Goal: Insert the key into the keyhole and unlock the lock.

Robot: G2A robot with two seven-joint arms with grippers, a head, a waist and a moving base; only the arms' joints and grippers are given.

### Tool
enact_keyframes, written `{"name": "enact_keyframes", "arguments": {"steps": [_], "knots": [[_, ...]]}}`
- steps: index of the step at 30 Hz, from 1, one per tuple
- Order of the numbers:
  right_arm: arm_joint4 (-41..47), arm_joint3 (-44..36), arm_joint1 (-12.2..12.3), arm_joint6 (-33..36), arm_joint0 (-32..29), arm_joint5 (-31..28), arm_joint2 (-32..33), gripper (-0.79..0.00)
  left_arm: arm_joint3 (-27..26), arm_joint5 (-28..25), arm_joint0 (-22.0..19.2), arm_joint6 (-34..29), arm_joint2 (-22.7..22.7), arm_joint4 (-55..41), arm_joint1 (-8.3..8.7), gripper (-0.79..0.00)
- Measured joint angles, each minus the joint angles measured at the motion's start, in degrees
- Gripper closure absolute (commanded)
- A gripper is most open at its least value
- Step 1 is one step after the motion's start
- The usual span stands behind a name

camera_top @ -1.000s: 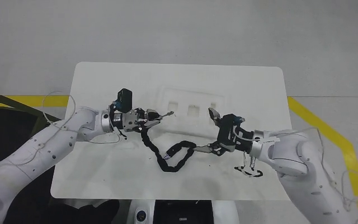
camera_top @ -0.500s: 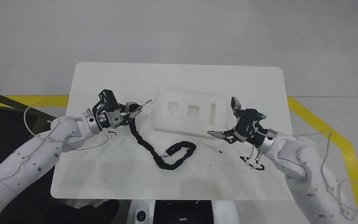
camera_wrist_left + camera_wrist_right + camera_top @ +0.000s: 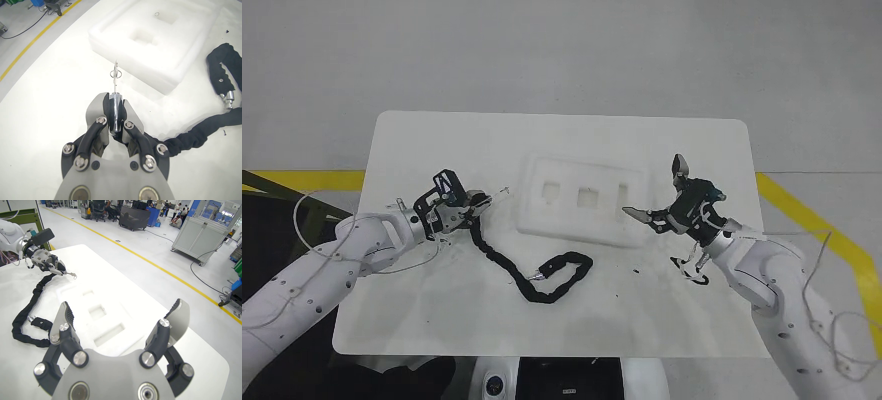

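Left pincer (image 3: pixel 115 98) is clamped on the lock barrel (image 3: pixel 115 115), and the key (image 3: pixel 115 75) is sitting in the barrel's keyhole. Shaft, bow and little ring stick straight out past the fingertips. Here's the line that matters: the key's long axis runs on from the barrel's own axis, away from the left pincer and toward the near corner of the foam tray (image 3: pixel 170 83), held well above the table (image 3: pixel 422 310).

Right pincer (image 3: pixel 122 304) is spread wide and holding nothing, hanging at the right-hand end of the tray, well apart from the key. From there the key lies across the tray with its bow end nearest. So the right arm looks like the free one for any turning, coming in along that axis and closing on the flat bow.

The chain (image 3: pixel 507 262) trails from the barrel across the table, and its metal pin end (image 3: pixel 227 97) lies loose beside the sleeve. My read is that the lock is already released, or very near it.
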Motion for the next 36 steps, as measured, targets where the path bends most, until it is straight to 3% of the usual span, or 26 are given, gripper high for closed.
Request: {"name": "enact_keyframes", "arguments": {"steps": [9, 15, 25, 30, 36], "knots": [[0.23, 2.38, -0.42, 0.46, 3.03, 1.97, -0.07, -0.785, 1.37, -2.58, 0.57, 5.79, -3.68, -0.93, -0.94, -0.785], [-0.66, 2.23, -0.46, 1.03, 4.99, 2.38, 1.08, -0.785, 1.77, -3.55, -0.13, 16.51, -8.19, -1.78, -1.36, -0.785], [-1.32, 0.32, -0.39, 3.58, 7.64, 2.56, 3.39, -0.785, 1.02, 0.03, -2.04, 24.14, -15.52, 2.59, -1.72, -0.785], [-0.63, 0.36, -0.35, 5.66, 9.9, 2.3, 4.67, -0.785, -0.59, 4.12, -1.49, 25.92, -18.73, 4.57, -1.85, -0.785], [0.17, 0.43, -0.3, 6.85, 10.94, 2.25, 5.67, -0.785, -0.92, 1.84, -2.16, 24.66, -20.18, 4.73, -2.63, -0.784]]}}
